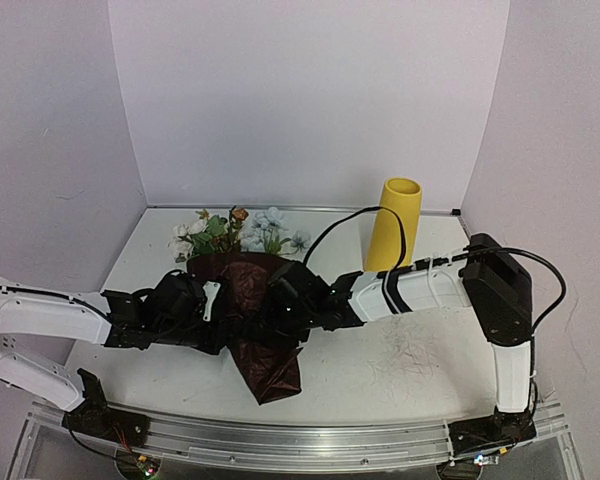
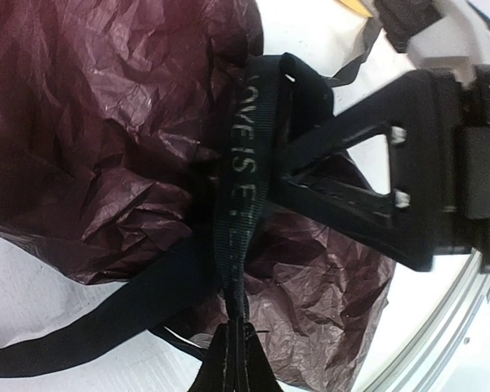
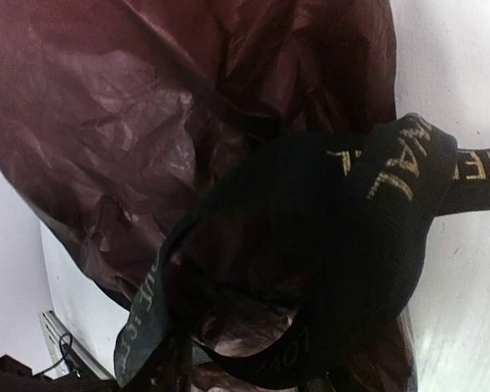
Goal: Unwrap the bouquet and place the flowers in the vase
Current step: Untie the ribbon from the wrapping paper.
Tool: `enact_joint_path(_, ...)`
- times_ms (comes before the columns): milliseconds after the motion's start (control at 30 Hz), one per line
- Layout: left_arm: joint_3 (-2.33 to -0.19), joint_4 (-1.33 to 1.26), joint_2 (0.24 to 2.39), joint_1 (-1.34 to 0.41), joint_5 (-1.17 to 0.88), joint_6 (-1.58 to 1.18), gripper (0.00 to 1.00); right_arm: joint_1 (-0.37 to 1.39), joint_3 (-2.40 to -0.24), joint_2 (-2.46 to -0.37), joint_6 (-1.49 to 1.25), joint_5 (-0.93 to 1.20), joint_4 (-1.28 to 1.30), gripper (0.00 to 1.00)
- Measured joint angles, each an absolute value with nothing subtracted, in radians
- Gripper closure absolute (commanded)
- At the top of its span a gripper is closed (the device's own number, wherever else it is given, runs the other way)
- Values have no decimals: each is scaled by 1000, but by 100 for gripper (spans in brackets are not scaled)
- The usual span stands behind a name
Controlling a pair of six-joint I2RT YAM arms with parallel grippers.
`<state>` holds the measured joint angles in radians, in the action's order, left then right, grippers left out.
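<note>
Left gripper (image 2: 233, 363), clamped shut on black ribbon (image 2: 245, 171) of red-wrapped bouquet (image 1: 265, 345); right gripper (image 1: 288, 297), at the ribbon loop, jaw state impossible to tell.

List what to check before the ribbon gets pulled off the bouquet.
1. Hold of the left gripper on the ribbon: ok, shut on it.
2. Hold of the right gripper: cannot tell; its fingers reach into the ribbon loop, but closure is unclear.
3. Knot undone: not ok, the ribbon is looped round the paper.
4. Release of the flowers: not ok, only the blooms poke out of the far end.
5. Stance of the vase: ok, upright.
</note>
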<state>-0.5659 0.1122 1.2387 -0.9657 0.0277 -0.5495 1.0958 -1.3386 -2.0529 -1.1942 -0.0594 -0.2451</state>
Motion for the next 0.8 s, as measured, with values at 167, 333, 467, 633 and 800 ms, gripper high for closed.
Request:
enact_joint_path(167,-556,113,1205,-966,29,-550,100,1096,-1371,-2065,-1220,-76,-236,88)
enact_joint_path(333,-542,123,1174,-966,51,-549,100,1096,-1391,-2065,-1211,-83,-235,100)
enact_joint_path(467,-541,145,1171,-966,92,-550,100,1096,-1392,-2065,-1189,-98,-233,100)
enact_joint_path(633,-541,199,1185,-966,167,-551,100,1085,-1376,-2043,-1149,-138,-223,100)
enact_joint_path(800,-541,252,1214,-966,217,-558,100,1046,-1350,-1984,-1068,-164,-201,100)
